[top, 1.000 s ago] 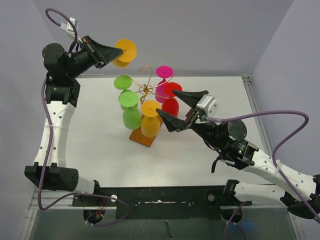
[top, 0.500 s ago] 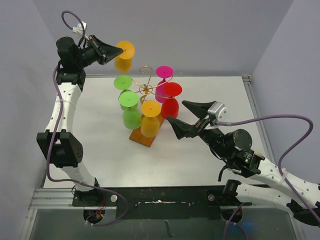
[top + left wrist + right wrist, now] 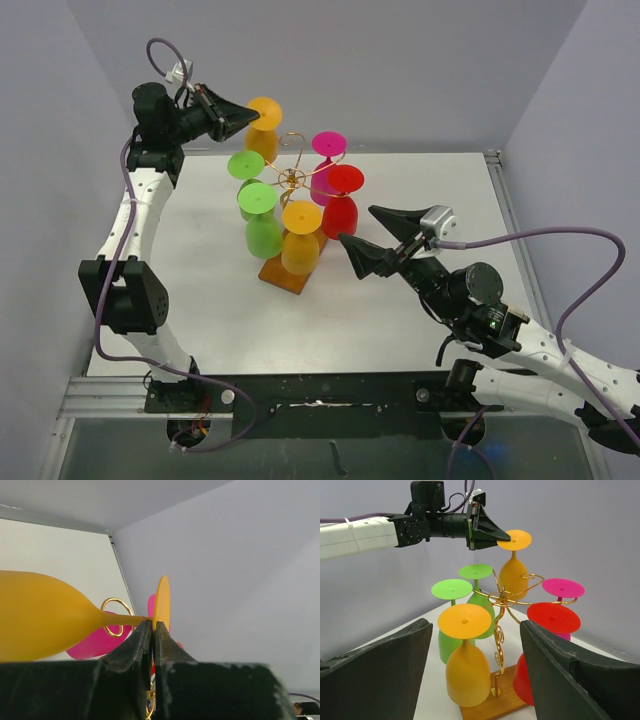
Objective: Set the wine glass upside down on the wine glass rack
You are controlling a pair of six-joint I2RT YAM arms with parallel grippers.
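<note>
**Orange glass brought in to the rack's rear arm**

The wine glass [image 3: 264,118], orange and already inverted with foot up and bowl down, was found clamped at the disc of the foot by the left pincer [image 3: 243,118]. Compared with a second before, it had been carried rightward and closer to the wine glass rack [image 3: 291,178], and the motion blur noted then was gone. In the right wrist view the stem was seen just beside the rear scroll loop [image 3: 534,577]. Whether it was seated in that loop could not be told.

The right pincer [image 3: 357,225], jaws wide apart and empty, had been drawn back from the red glass [image 3: 341,210] and was held over the tabletop [image 3: 200,300] near the rack.

The carry was judged nearly finished. What was judged left: the stem slid into the scroll, the foot rested on the wire, the grip let go. The rear green glass [image 3: 246,165] hung close by, so a knock during the slide was reckoned the main hazard.
</note>
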